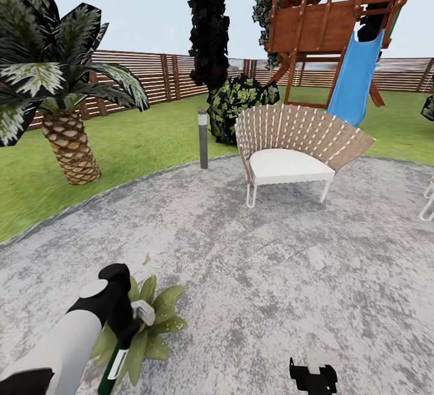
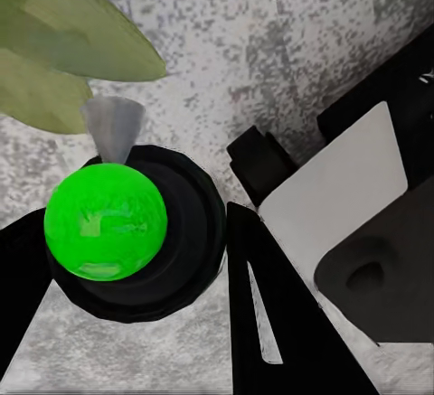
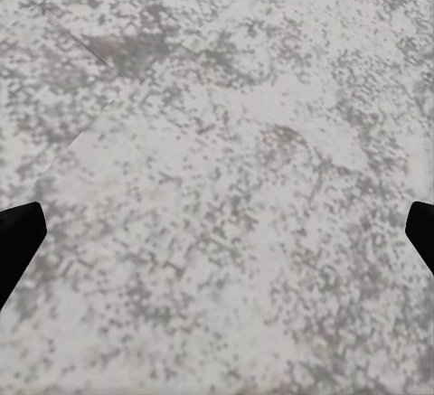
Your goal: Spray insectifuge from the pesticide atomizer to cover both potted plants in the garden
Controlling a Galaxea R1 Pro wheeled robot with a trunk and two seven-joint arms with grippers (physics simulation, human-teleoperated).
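Down at the near edge of the head view, the left arm reaches in with its white and black sleeve. Its left gripper (image 1: pixel 123 328) is closed around the pesticide atomizer (image 1: pixel 113 363), a thin dark green bottle with a white band. The bottle hangs right beside a potted plant (image 1: pixel 150 322), a low bunch of pointed green leaves sitting on the grey stone patio (image 1: pixel 271 250).

From the left wrist camera, the bottle's round green top (image 2: pixel 105 221) sits in a black ring, with black fingers (image 2: pixel 271 314) on both sides of it. A small grey cone sticks out from the top, toward a big green leaf (image 2: pixel 72 42) close by.

Low on the other side of the head view, the right gripper (image 1: pixel 312 376) is a small black shape above bare stone. In the right wrist view, its two black finger tips (image 3: pixel 16 241) sit far apart at the edges, with nothing between them but speckled stone.

Farther off, a woven chair (image 1: pixel 295 148) with a white cushion stands on the patio. A short grey lamp post (image 1: pixel 203 139) stands at the patio's edge. A palm tree (image 1: pixel 60 99) grows on the lawn (image 1: pixel 132 142). Behind are a brown slatted fence (image 1: pixel 150 75), a dark bush (image 1: pixel 238 102) and a wooden play tower (image 1: pixel 337 15) with a blue slide (image 1: pixel 355 78).
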